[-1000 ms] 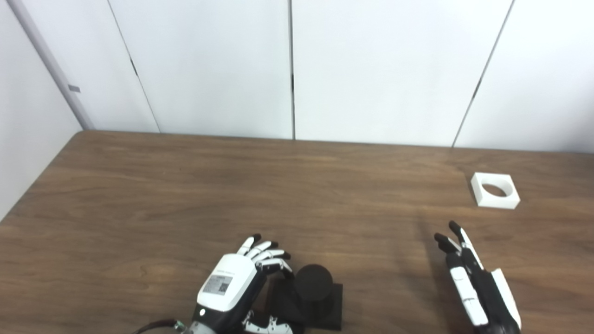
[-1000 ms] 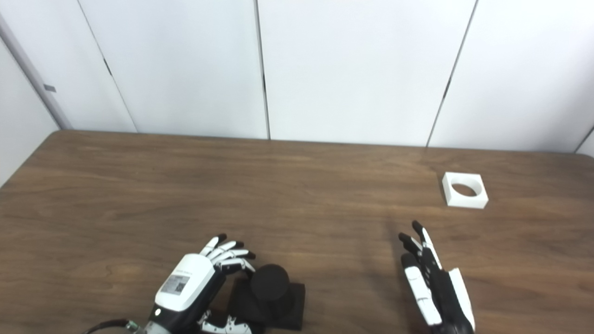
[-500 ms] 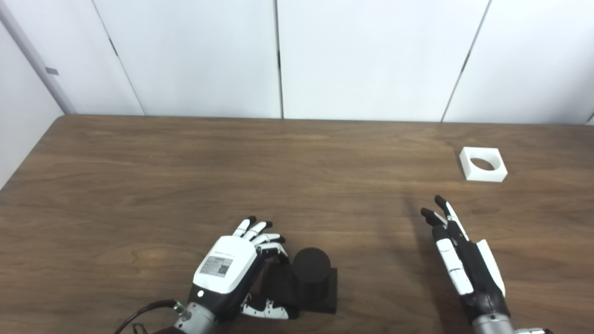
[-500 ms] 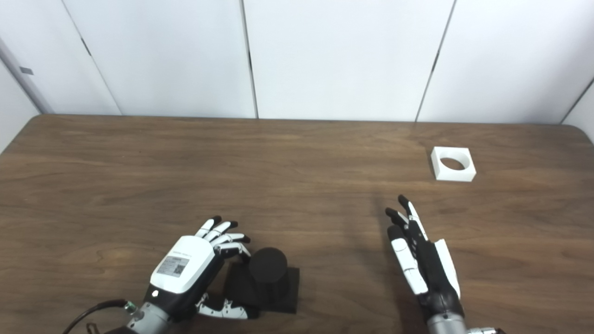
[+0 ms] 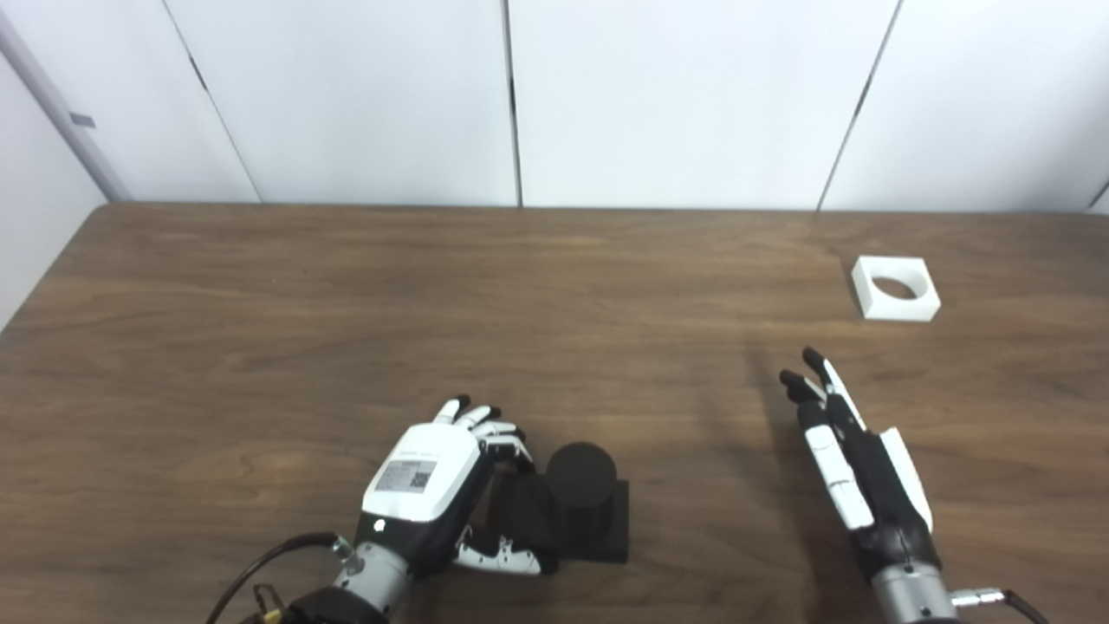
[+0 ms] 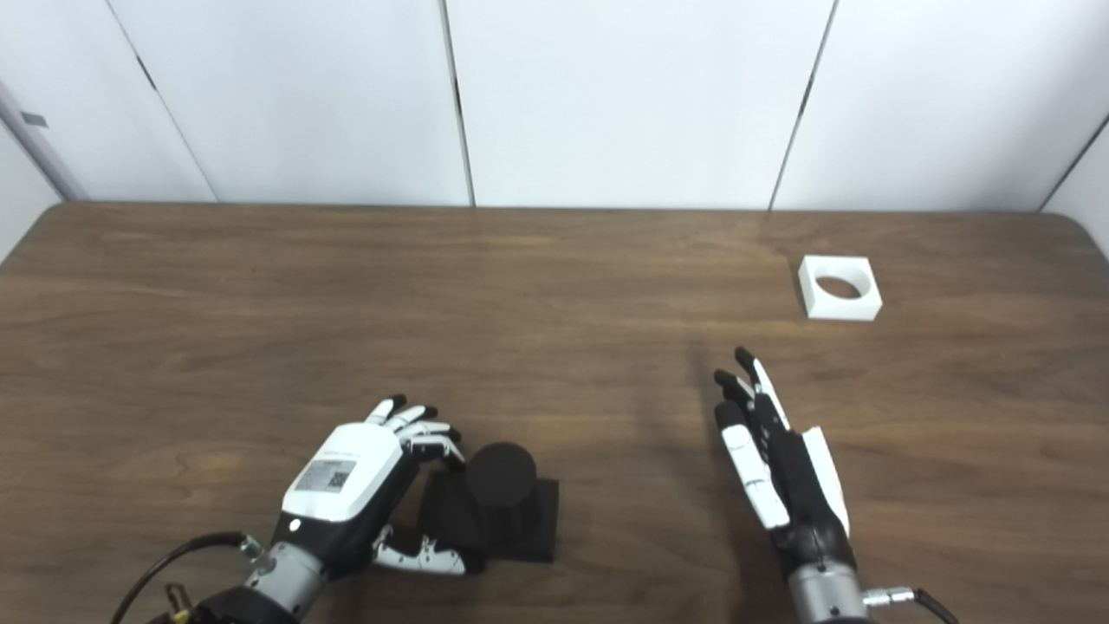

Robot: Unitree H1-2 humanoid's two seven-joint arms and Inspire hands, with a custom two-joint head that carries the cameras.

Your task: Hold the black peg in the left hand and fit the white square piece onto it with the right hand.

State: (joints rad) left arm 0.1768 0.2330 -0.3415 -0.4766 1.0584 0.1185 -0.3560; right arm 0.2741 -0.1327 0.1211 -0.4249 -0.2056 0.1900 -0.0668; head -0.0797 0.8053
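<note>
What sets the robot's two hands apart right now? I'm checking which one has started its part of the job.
The left hand curls around the black peg, fingers behind its base and thumb in front; the right hand is flat, fingers straight and apart, holding nothing. The left hand sits at its piece; the right hand is well short of the white square piece. Both are low over the wooden table.

Bright, even light; soft shadows, slightly soft focus.

Left hand curled — perhaps gripping; right hand flat.
</note>
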